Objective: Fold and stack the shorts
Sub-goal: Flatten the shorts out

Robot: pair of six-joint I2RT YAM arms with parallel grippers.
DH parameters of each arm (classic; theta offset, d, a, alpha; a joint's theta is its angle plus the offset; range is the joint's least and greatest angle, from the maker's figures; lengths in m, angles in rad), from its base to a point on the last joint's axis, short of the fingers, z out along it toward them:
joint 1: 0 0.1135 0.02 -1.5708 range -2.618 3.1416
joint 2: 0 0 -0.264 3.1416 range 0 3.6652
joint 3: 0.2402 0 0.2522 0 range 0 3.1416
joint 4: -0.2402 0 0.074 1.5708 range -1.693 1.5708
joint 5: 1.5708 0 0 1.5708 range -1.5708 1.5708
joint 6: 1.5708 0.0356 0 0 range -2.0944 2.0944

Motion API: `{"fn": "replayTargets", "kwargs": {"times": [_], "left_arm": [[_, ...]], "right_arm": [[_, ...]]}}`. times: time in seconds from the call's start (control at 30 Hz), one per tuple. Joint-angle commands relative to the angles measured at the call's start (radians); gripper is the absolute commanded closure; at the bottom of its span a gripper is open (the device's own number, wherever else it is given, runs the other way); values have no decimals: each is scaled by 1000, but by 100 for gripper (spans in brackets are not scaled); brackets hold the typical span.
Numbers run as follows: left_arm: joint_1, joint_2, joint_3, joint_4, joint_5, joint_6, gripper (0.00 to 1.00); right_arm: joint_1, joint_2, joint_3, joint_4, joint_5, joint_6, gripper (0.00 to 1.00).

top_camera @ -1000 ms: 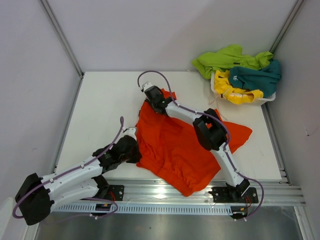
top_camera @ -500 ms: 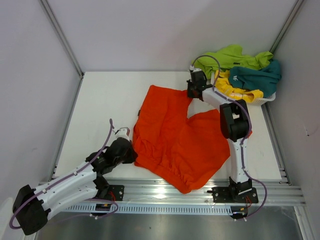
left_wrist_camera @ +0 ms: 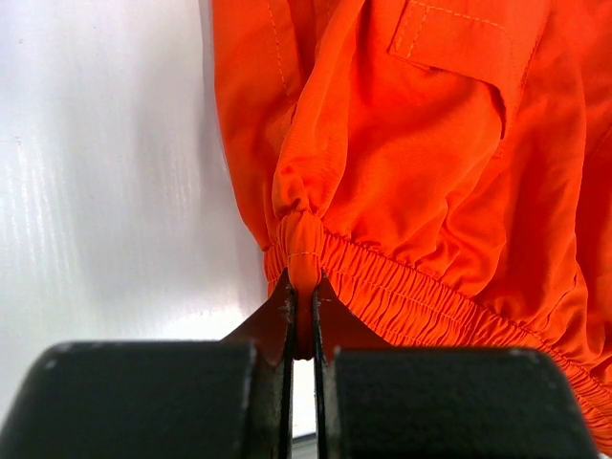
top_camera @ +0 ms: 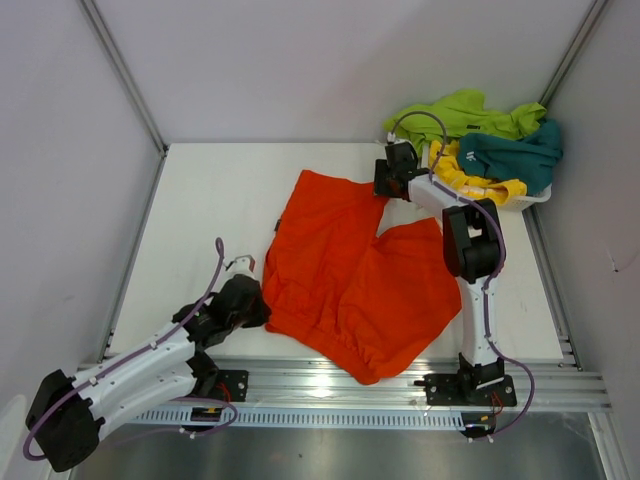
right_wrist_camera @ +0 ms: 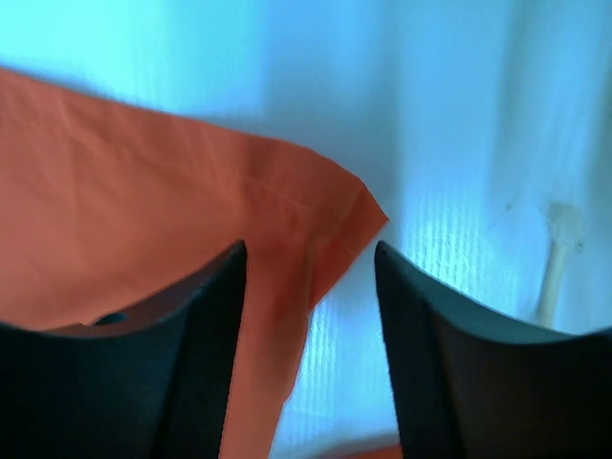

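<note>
Over by the basket (top_camera: 535, 197), the right gripper (top_camera: 384, 180) has just let its jaws spring apart, dropping the leg hem (right_wrist_camera: 325, 210) it pulled out. Orange shorts (top_camera: 350, 270) now lie spread across the middle of the table (top_camera: 210, 200), left gripper (top_camera: 252, 303) still pinching the waistband (left_wrist_camera: 303, 239). Looks flat enough to start folding.

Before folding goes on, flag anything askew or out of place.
The orange shorts lie skewed, a waistband corner overhanging the table's near edge. The lime green shorts spill over the white basket's rim.
</note>
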Motion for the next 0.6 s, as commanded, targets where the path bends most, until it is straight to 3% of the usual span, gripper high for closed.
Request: {"fn": "replayTargets", "kwargs": {"times": [0.0, 0.07, 0.2, 0.37, 0.47, 0.57], "left_arm": [[33, -15, -13, -1, -17, -15, 100], [47, -21, -10, -4, -16, -7, 100], [104, -28, -8, 5, 2, -1, 100], [216, -52, -45, 72, 106, 9, 100], [279, -58, -54, 111, 148, 19, 100], [310, -54, -48, 120, 167, 32, 100]], "right_arm": [[6, -115, -19, -15, 16, -23, 40], [19, -198, -55, -29, -1, -44, 34], [95, -356, -170, -101, -25, -68, 32], [284, -556, -470, -84, -27, -26, 33], [296, -594, -568, -20, -51, 20, 35], [269, -541, -552, 14, -105, 35, 39]]}}
